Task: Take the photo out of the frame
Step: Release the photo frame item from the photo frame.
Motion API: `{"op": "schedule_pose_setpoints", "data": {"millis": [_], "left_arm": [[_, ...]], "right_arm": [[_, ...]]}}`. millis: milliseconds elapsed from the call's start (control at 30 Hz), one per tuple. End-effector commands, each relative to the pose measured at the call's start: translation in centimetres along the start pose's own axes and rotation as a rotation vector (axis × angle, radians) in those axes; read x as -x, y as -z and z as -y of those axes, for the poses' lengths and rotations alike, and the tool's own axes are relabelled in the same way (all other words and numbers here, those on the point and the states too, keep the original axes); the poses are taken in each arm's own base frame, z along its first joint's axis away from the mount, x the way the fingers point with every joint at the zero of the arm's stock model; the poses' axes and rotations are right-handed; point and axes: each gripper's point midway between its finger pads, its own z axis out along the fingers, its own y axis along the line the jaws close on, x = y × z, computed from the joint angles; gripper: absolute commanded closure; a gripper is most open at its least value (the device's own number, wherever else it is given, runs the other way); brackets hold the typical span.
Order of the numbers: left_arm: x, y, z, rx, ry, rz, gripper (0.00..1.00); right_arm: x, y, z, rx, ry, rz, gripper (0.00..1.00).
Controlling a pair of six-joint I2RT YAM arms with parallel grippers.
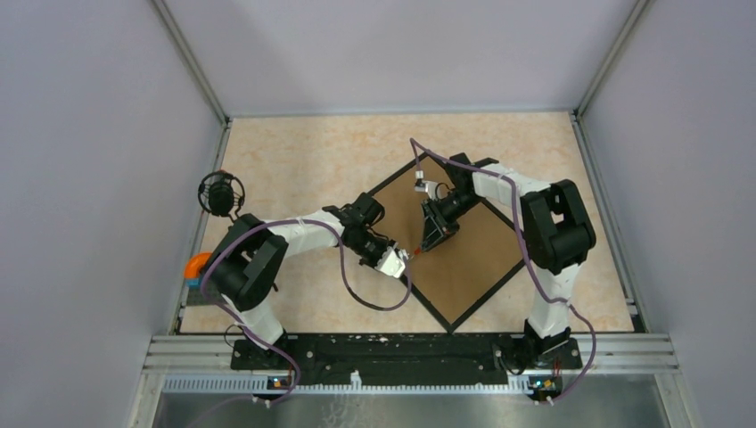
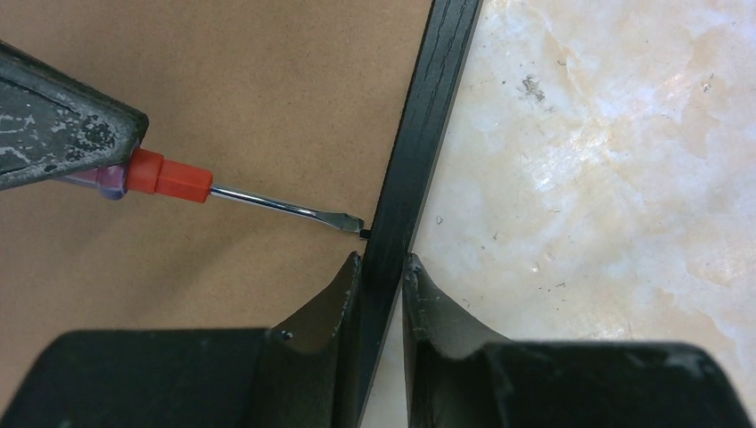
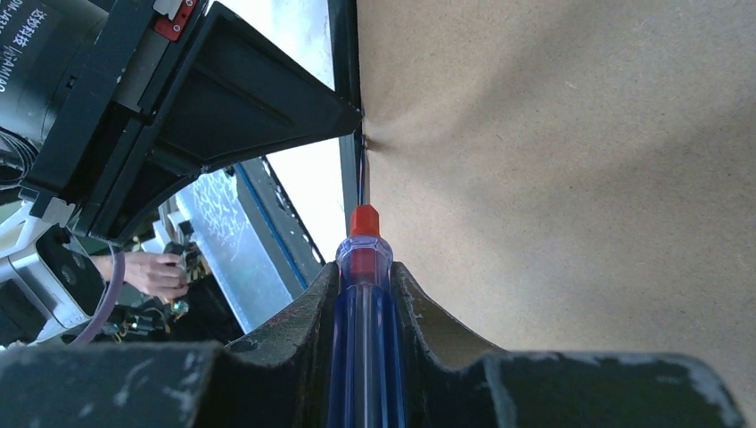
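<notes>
- Top view: 2 arms meet over 1 frame [image 1: 486,297], which lies corner-on on the bench [image 1: 303,160] with its brown backing board [image 1: 468,267] facing up.
- The left tool [image 1: 398,261] sits at the frame's edge, and the right tool [image 1: 431,239] is just beyond it over the board.
- 1 screwdriver [image 1: 416,251] bridges the gap between the 2 tools.
- Well behind the left tool, at the bench's edge, are 1 round black object [image 1: 221,193] and 1 orange-and-blue item [image 1: 196,266]. 2 purple cables loop along the arms.
- Left wrist view: the left tool [image 2: 382,267] has its 2 fingers pressed onto the frame's black rail [image 2: 428,107], 1 on each side, pinching it.
- Just ahead of those fingertips, the blade of the screwdriver [image 2: 267,201] meets the rail's inner edge over the board [image 2: 267,89].
- 1 finger of the right tool [image 2: 62,125] enters from the far left. Bare bench [image 2: 606,160] lies on the tool's other side.
- Right wrist view: the right tool [image 3: 365,276] pinches the screwdriver's [image 3: 364,357] blue handle between 2 fingers.
- Its shaft points straight ahead to the seam between rail [image 3: 343,53] and board [image 3: 553,178].
- The left tool [image 3: 352,114] crowds that seam from the left. 1 human hand [image 3: 156,272] shows far beyond.
</notes>
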Motion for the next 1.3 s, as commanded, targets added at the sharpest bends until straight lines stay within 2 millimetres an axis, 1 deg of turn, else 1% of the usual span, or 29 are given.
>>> {"op": "schedule_pose_setpoints", "data": {"millis": [0,67,200,300,500,767,1000,1100,1267], "left_arm": [[-1.9,-0.9,-0.3,0.019,-0.004,-0.053,0.81],[-2.0,-1.0,-0.4,0.017,-0.002,-0.055,0.82],[-2.1,-1.1,-0.8,0.023,0.006,-0.059,0.85],[-2.2,-1.1,-1.2,0.038,0.006,-0.06,0.87],[-2.6,-1.3,-1.8,0.056,0.014,-0.077,0.89],[-2.8,-1.2,-2.2,0.078,0.025,-0.086,0.9],[-3.2,-1.1,-2.4,0.106,0.047,-0.105,0.9],[-3.2,-1.1,-2.9,0.132,0.066,-0.111,0.9],[-3.6,-1.1,-4.4,0.176,0.136,-0.126,0.93]], "right_arm": [[0.4,-1.2,-1.1,0.036,0.011,-0.012,1.0],[0.3,-1.2,-1.4,0.042,0.017,-0.017,1.0],[-0.5,-1.4,-3.4,0.065,0.053,-0.034,1.0],[-1.0,-1.9,-4.8,0.085,0.077,-0.034,1.0],[-1.6,-2.3,-6.9,0.097,0.139,-0.036,1.0],[-2.9,-3.2,-9.2,0.159,0.165,-0.072,1.0],[-3.2,-3.2,-10.7,0.252,0.146,-0.081,1.0],[-3.2,-3.1,-11.0,0.275,0.149,-0.079,1.0],[-3.4,-3.5,-11.5,0.276,0.177,-0.089,1.0]]}}
